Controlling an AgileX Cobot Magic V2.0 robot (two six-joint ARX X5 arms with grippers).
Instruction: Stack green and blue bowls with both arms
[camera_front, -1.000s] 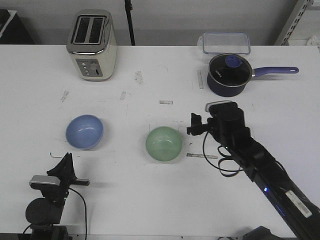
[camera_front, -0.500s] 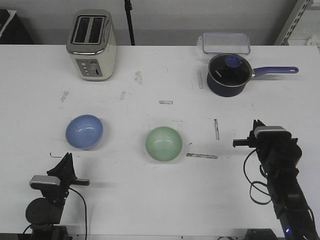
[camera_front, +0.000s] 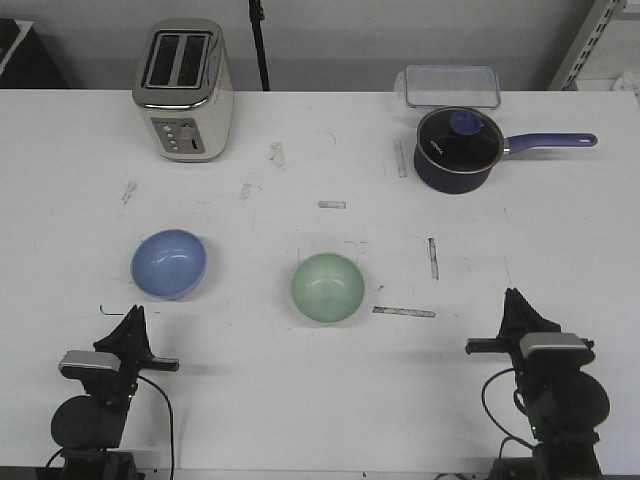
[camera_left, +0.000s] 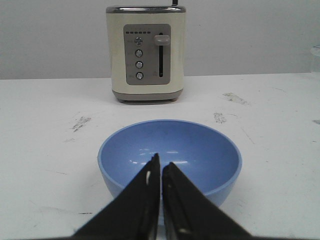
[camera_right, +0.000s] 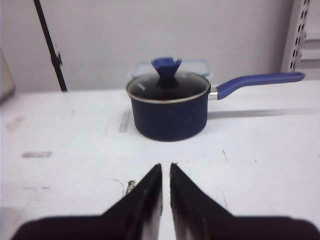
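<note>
Bowls unstacked: glossy periwinkle-blue bowl (camera_front: 168, 263) and mint-green bowl (camera_front: 327, 287) apart; left gripper (camera_left: 160, 167), right gripper (camera_right: 165, 172) closed, empty. Next: open, grasp blue.

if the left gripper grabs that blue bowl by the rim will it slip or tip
The blue bowl looks glossy, with bright highlights inside, so a rim pinch may well slip. It seems rigid and probably light for its size. Its rounded underside narrows toward the table, so a push at the rim would likely rock or slide it.
</note>
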